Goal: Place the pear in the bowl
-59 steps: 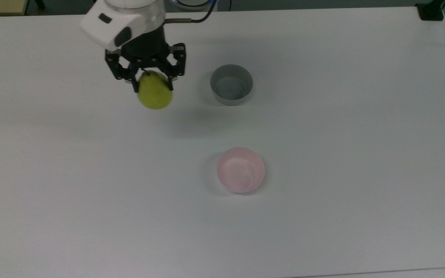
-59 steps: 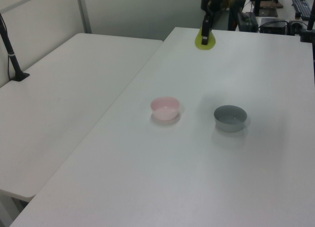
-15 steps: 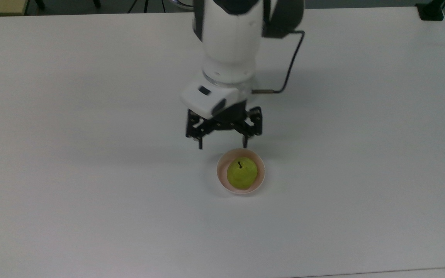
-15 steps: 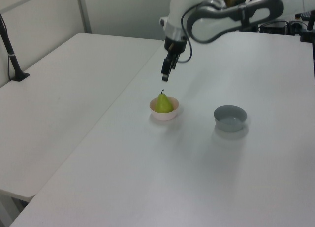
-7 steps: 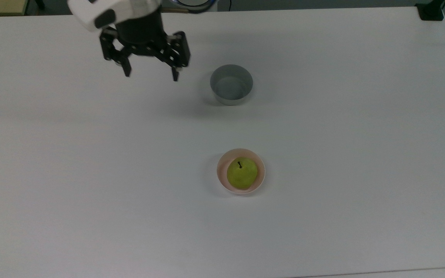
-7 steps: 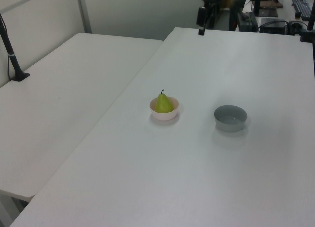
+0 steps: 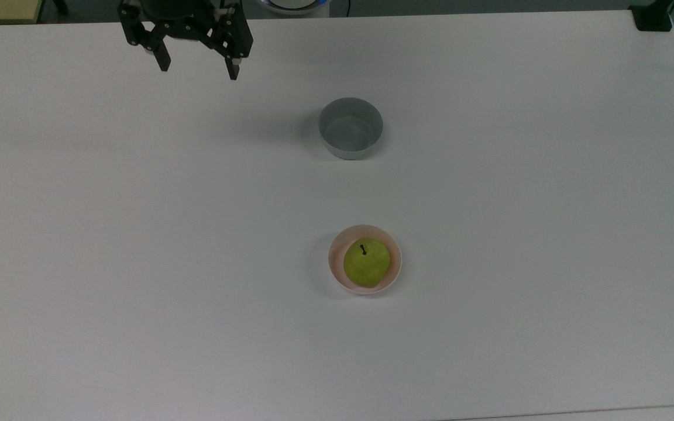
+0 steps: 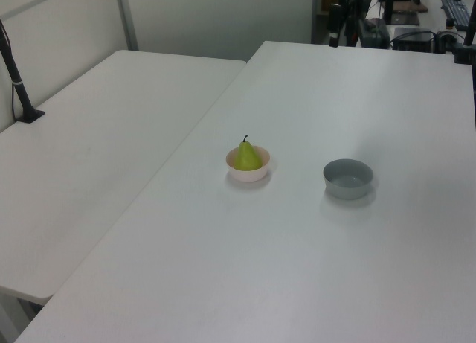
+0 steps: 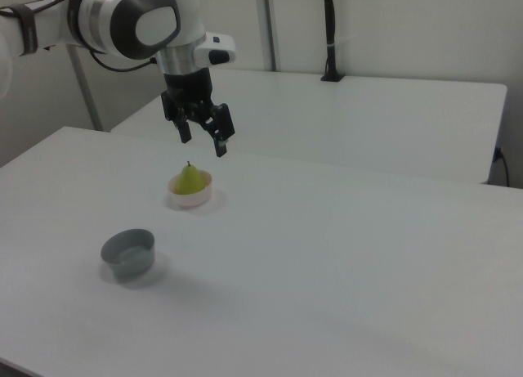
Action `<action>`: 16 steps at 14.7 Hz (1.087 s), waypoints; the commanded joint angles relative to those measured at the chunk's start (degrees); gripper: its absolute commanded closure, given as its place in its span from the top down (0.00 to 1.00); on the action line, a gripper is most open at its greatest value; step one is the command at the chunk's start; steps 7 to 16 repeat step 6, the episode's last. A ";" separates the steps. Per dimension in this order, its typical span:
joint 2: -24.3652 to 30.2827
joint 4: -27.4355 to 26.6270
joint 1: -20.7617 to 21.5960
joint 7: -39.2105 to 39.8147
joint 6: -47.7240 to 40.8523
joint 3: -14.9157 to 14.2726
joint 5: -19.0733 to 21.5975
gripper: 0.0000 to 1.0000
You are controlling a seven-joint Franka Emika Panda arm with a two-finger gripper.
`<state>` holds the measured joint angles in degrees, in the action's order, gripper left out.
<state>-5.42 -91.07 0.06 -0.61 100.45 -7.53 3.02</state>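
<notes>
The yellow-green pear [image 7: 366, 264] stands upright, stem up, inside the pale pink bowl [image 7: 335, 257] near the table's middle. The left view shows the pear [image 8: 248, 157] in the bowl [image 8: 248, 174], and the right view shows the pear [image 9: 190, 179] in the bowl [image 9: 189, 201]. My gripper [image 7: 199, 71] is open and empty at the top view's upper left, far from the bowl. In the right view the gripper [image 9: 203, 145] hangs raised above the table with its fingers spread.
An empty grey straight-sided bowl [image 7: 350, 130] stands between the pink bowl and the table's far edge, also seen as the grey bowl [image 8: 347, 178] and the grey bowl [image 9: 128, 253]. A second white table [image 8: 97, 135] adjoins on the left view's left.
The open gripper has drawn away from just over the pink bowl to the top view's upper left, then closer to the top edge. The pear stays in the bowl.
</notes>
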 commanded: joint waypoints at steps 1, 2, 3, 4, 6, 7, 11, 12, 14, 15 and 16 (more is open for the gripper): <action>2.08 -2.44 -0.24 0.44 -2.18 0.50 -0.82 1.00; 1.56 -1.83 -0.32 0.35 -3.23 0.33 -0.82 1.00; 1.29 -0.78 -0.32 0.17 -3.33 0.32 -0.82 1.00; 0.77 -0.51 -0.41 0.08 -3.33 0.24 -0.74 1.00; 0.67 -0.25 -0.41 0.00 -3.33 0.15 -0.74 1.00; 0.67 -0.25 -0.41 0.00 -3.33 0.15 -0.74 1.00; 0.67 -0.25 -0.41 0.00 -3.33 0.15 -0.74 1.00; 0.67 -0.25 -0.41 0.00 -3.33 0.15 -0.74 1.00; 0.67 -0.25 -0.41 0.00 -3.33 0.15 -0.74 1.00; 0.67 -0.25 -0.41 0.00 -3.33 0.15 -0.74 1.00; 0.67 -0.25 -0.41 0.00 -3.33 0.15 -0.74 1.00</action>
